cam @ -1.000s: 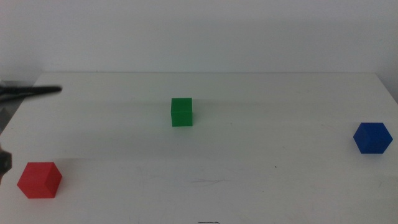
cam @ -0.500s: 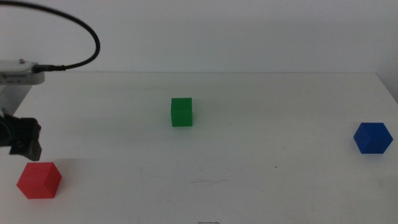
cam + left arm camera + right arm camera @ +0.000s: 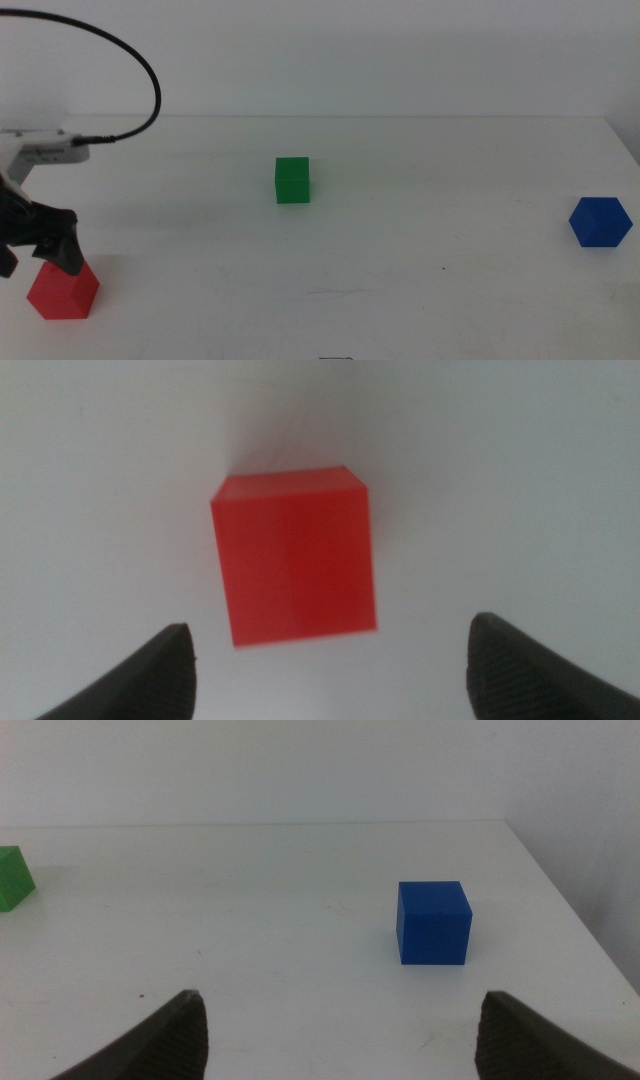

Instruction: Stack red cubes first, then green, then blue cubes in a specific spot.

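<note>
Plain white bench (image 3: 400, 280) with a matte top, a few faint scuffs, pale blank wall behind it. Red cube (image 3: 63, 290) sits at the near left corner of the bench, green cube (image 3: 292, 180) mid-bench toward the back, blue cube (image 3: 600, 221) at the far right edge; all three well apart, none stacked. Left pincer (image 3: 35, 252) hangs just over the red cube, jaws spread wide apart; in the wrist view the red cube (image 3: 293, 557) lies between and ahead of the two dark jaw tips, not touched. Black cable (image 3: 140, 60) loops above the arm. Against half a second ago, the left pincer has dropped lower and closer onto the red cube; cubes have not moved. Right pincer (image 3: 340, 1035) waits out of the middle view, jaws wide apart, facing the blue cube (image 3: 433, 922), the green cube (image 3: 14, 877) off to the side. Cubes are solid, matte, plain-faced, same size, sharp edges; jaw tips are dark and finely textured.
</note>
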Controlling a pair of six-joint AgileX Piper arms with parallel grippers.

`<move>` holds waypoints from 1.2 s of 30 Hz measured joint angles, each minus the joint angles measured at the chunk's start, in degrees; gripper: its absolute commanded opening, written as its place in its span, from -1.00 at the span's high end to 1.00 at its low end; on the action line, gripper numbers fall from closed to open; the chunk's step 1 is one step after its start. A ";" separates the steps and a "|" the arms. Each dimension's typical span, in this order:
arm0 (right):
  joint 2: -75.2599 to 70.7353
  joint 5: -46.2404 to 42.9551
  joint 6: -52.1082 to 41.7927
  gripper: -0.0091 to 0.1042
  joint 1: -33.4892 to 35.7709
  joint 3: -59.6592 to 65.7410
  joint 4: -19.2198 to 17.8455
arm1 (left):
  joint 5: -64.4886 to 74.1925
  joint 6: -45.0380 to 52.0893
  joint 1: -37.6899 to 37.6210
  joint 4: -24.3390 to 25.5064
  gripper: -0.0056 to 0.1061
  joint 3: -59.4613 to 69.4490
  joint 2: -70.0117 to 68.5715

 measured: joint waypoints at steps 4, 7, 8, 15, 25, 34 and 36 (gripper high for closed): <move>0.00 0.00 0.00 -0.77 0.00 0.00 0.00 | -2.36 0.59 0.00 1.09 -0.73 0.00 2.78; 0.00 0.00 0.00 -0.77 0.00 0.00 0.00 | -4.04 0.69 0.00 1.30 -0.73 -0.05 4.19; 0.00 0.00 0.00 -0.77 0.00 0.00 0.00 | -4.46 0.77 0.00 1.30 -0.73 -0.05 4.68; 0.00 0.00 0.00 -0.77 0.00 0.00 0.00 | -6.33 0.76 0.00 1.30 -0.73 -0.11 7.81; 0.00 0.00 0.00 -0.77 0.00 0.00 0.00 | -8.05 0.76 0.00 1.30 -0.67 -0.11 12.96; 0.00 0.00 0.00 -0.77 0.00 0.00 0.00 | -8.03 0.20 0.00 1.19 0.37 -0.22 14.72; 0.00 0.00 0.00 -0.77 0.00 0.00 0.00 | -7.51 -1.75 -0.39 1.19 0.62 -0.22 14.26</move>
